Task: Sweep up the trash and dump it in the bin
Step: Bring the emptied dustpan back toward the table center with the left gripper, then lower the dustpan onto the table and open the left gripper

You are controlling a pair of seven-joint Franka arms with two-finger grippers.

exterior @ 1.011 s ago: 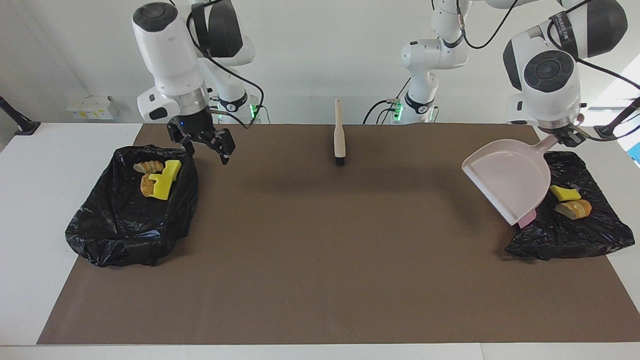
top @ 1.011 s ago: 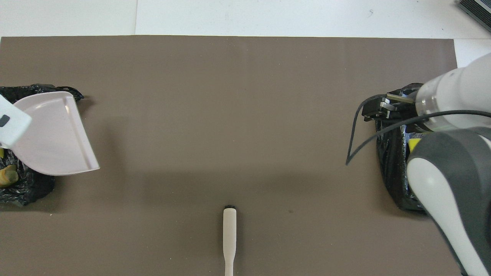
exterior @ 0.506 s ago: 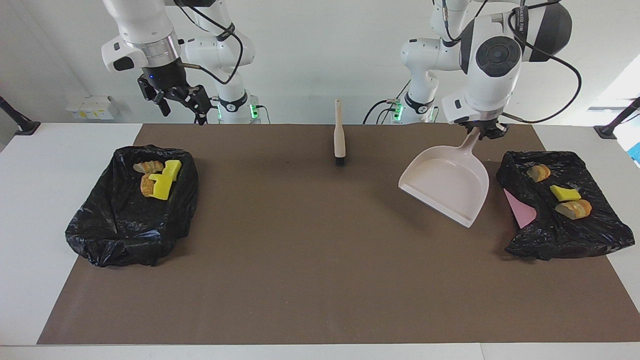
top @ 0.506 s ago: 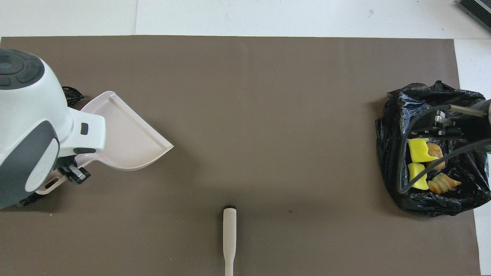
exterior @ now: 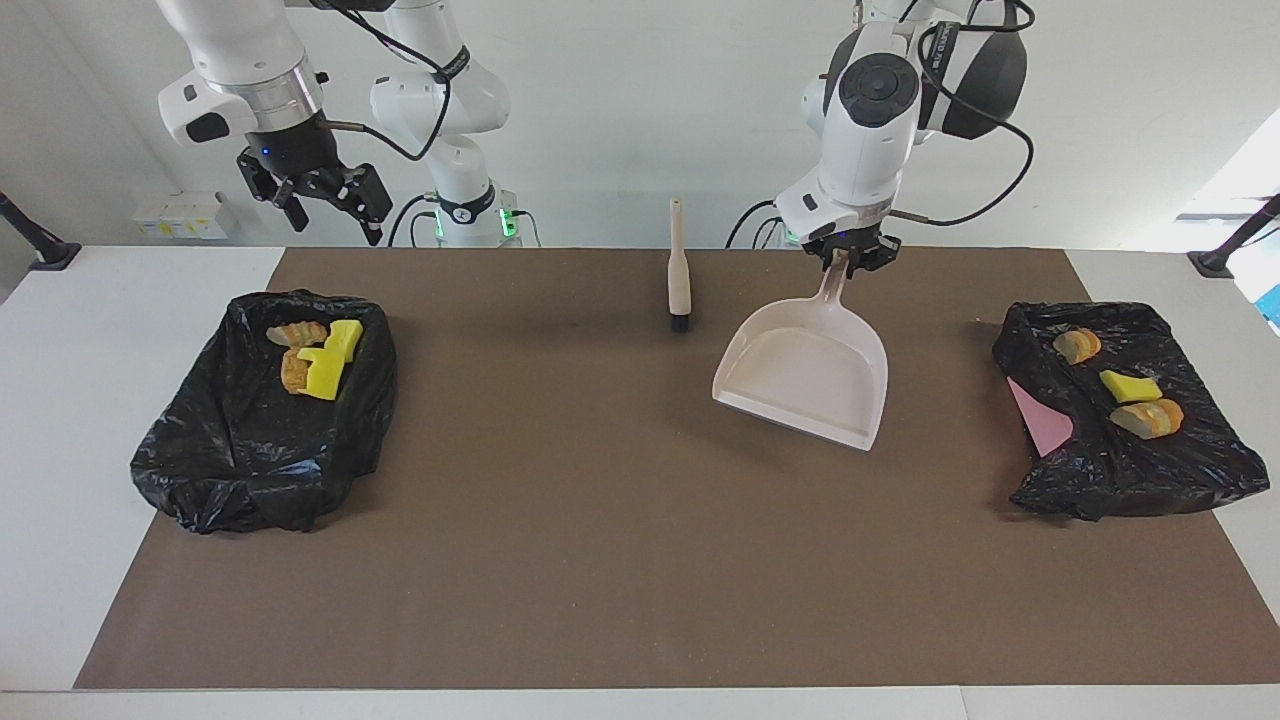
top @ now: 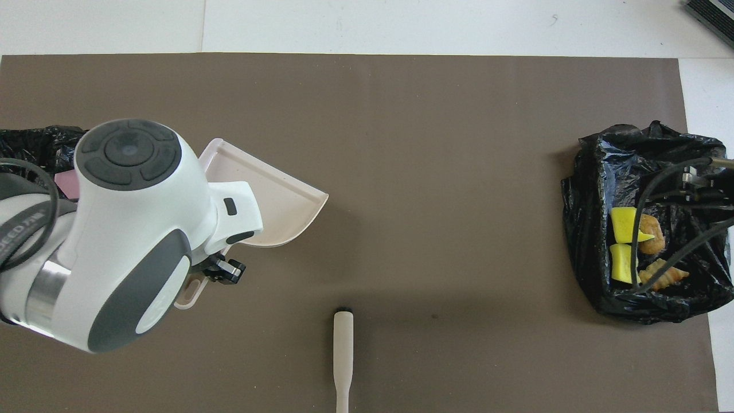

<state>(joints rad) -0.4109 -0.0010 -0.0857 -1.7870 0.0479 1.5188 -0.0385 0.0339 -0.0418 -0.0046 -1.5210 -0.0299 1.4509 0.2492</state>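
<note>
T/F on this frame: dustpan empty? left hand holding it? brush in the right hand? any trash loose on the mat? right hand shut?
1. The dustpan is empty. True.
2. The left hand grips the dustpan by its handle. True.
3. The right hand holds the brush. False: the brush lies on the brown mat, untouched, and the right hand holds nothing.
4. Trash lies loose on the mat. False: the trash is in the two black bags, some in the bag at the right arm's end and some in the bag at the left arm's end.
5. The right hand is shut. False: it is open, raised near the right arm's bag.
</note>
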